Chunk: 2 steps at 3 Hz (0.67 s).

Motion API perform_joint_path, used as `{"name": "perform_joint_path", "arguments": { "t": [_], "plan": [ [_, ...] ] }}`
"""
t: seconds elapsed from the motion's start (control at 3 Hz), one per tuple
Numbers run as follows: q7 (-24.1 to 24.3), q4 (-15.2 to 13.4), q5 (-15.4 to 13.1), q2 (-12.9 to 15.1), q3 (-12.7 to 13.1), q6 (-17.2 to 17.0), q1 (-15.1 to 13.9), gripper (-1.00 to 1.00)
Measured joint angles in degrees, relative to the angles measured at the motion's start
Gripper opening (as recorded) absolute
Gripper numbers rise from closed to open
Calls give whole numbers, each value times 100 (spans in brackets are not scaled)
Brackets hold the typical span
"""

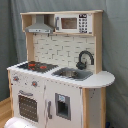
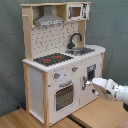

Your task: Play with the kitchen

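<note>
The white robot gripper [image 2: 96,83] reaches in from the second exterior view's right, its tip just in front of the right-hand cupboard door [image 2: 90,80] of the kitchen; whether its jaws are released or clenched I cannot tell, and no contact with the door can be made out. Only a pale blur at the bottom edge of the first exterior view hints at the arm, so that camera adds nothing about the grip. The tall white and light-wood toy kitchen [image 2: 60,65] stands on a wooden floor [image 2: 20,119] before a grey-green cloth backdrop [image 2: 112,25], filling the middle of both exterior views. It looks like a stiff, boxy piece of painted board, too bulky for 1 arm to lift; the sensible places to take hold are the small movable parts: the vertical door handle, the oven handle, or a knob. These probably turn or swing with light force, and the smooth paint could let a shallow pinch slip. Counted: 1 black stovetop [image 1: 36,65] with 2 red rings, 1 black curved faucet [image 1: 85,57] over 1 sink [image 1: 72,73], 1 windowed oven door [image 2: 64,95], 2 knobs above it, 1 grey hood [image 1: 40,26], 1 small microwave [image 1: 73,22] on the top shelf.
</note>
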Motion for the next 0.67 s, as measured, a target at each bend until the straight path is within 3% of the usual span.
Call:
{"name": "perform_joint_path", "arguments": {
  "t": [0.67],
  "plan": [
    [1269, 32, 0, -6, 209, 168, -242, 100]
  ]
}}
